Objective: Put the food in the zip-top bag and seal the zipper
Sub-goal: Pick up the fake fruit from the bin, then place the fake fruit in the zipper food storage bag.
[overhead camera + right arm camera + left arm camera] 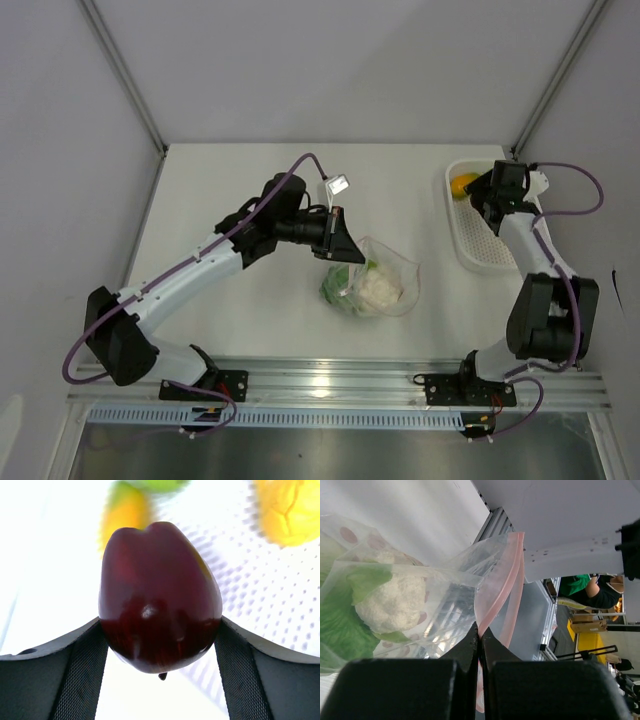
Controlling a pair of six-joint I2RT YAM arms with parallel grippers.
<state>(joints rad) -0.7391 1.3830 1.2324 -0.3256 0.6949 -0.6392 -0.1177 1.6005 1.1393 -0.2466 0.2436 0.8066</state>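
The clear dotted zip-top bag (385, 280) lies mid-table with the green-white leafy cauliflower (385, 600) inside. My left gripper (480, 632) is shut on the bag's mouth edge, pinching the pink zipper strip (512, 575) and holding it up; in the top view it (342, 240) sits at the bag's left corner. My right gripper (160, 645) is shut on the dark red apple (159, 595) over the white mesh basket (470, 235); in the top view it (492, 200) is inside the basket. An orange fruit (463, 185) lies in the basket's far end.
In the right wrist view, a yellow fruit (292, 510), an orange-yellow fruit (125, 512) and a green apple (157, 485) lie blurred on the basket floor behind the red apple. Enclosure walls and posts ring the table. A metal rail (340, 385) runs along the near edge.
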